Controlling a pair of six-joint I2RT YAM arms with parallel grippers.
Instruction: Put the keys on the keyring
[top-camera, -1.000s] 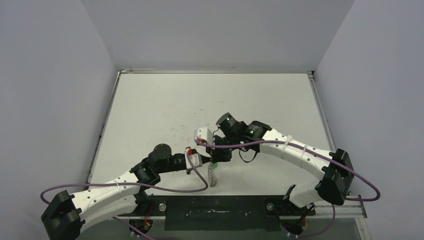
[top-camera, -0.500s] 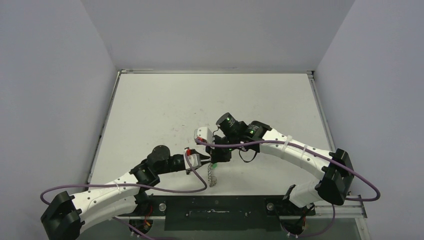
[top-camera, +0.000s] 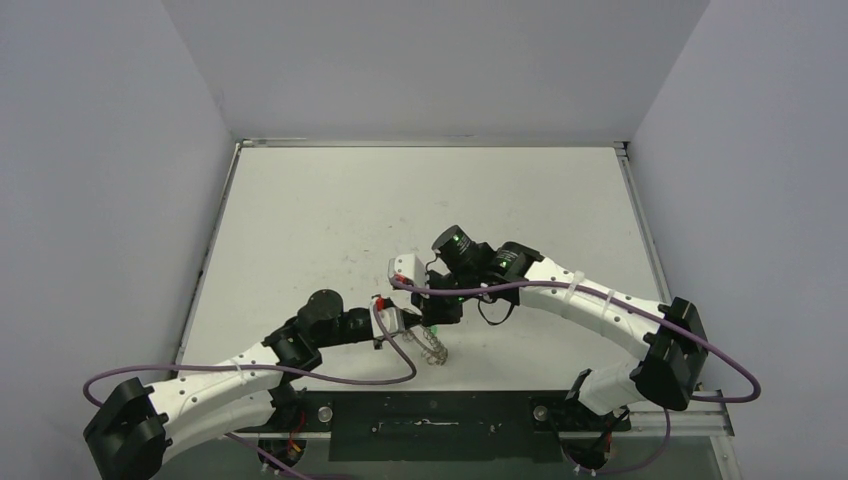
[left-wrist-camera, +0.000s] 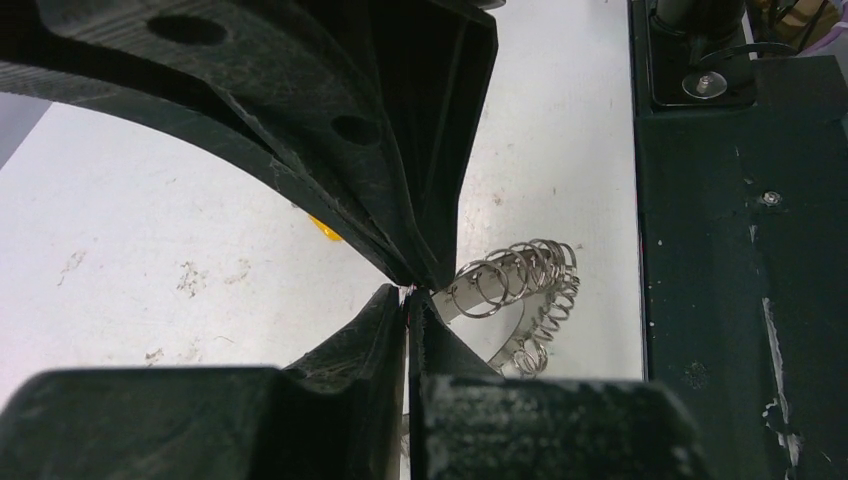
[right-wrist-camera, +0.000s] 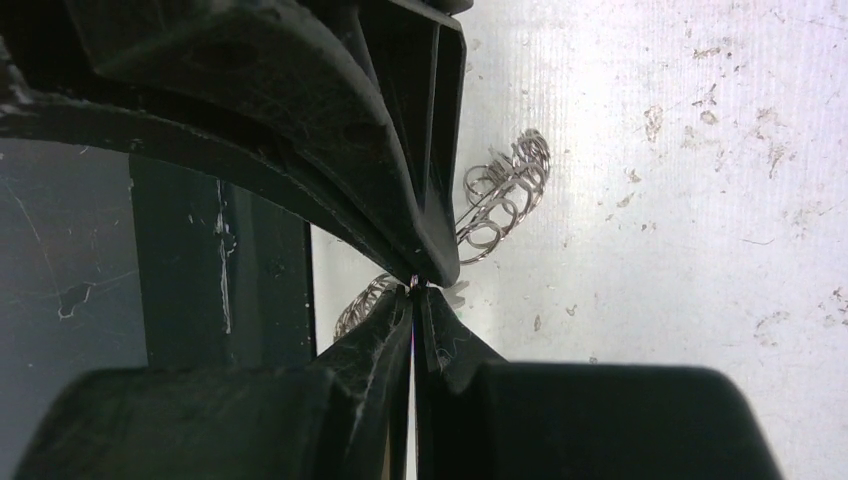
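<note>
The keyring (top-camera: 434, 347), a silver band rimmed with wire loops, hangs tilted just above the white table near its front edge. My left gripper (top-camera: 408, 326) and right gripper (top-camera: 430, 322) meet tip to tip at its upper rim, both shut. In the left wrist view the left gripper (left-wrist-camera: 408, 295) pinches where the keyring (left-wrist-camera: 520, 285) ends. A yellow key head (left-wrist-camera: 325, 228) peeks out behind the right arm's fingers (left-wrist-camera: 400, 150). In the right wrist view the right gripper (right-wrist-camera: 415, 287) is shut at the keyring (right-wrist-camera: 505, 190). A green fleck (top-camera: 432, 328) shows under the right gripper.
A dark metal base rail (top-camera: 430, 420) runs along the table's near edge, right beside the keyring (left-wrist-camera: 740, 250). Purple cables (top-camera: 350, 378) loop from both arms. Grey walls close in the stained white table (top-camera: 400, 200) on three sides.
The left gripper opened briefly and shut again at the keyring's rim. The keyring, hanging straight down before, has swung to a tilt toward the right. The right arm held still.
</note>
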